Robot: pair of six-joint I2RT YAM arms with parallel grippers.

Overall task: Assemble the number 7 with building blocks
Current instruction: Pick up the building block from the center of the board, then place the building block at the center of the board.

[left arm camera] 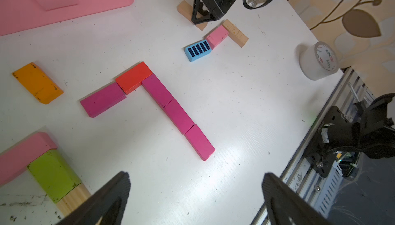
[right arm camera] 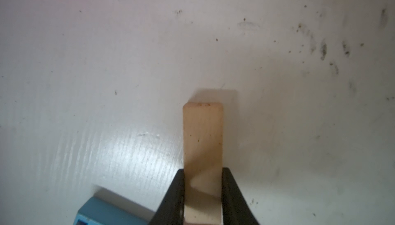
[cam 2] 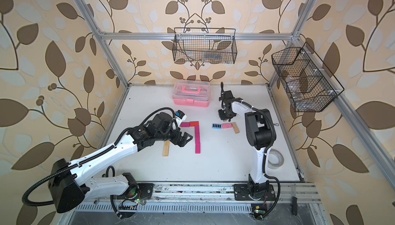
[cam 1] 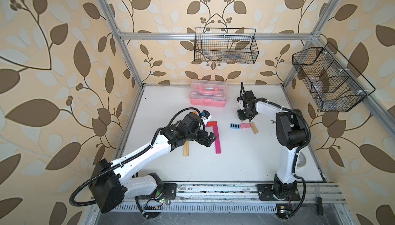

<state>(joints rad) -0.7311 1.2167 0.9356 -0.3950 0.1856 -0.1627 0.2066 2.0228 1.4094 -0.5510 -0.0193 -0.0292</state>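
On the white table lies a 7 shape. Its top bar is a magenta block and a red block. Three magenta blocks run down from the red one's end, and both top views show this bar. My left gripper hangs open and empty just left of the bar. My right gripper is shut on a plain wood block at table level, behind the loose blue-striped block, light pink block and another wood block.
A pink plastic case stands at the back. An orange block, a lime green block, a light pink block and a wood block lie under my left arm. A tape roll sits by my right arm's base.
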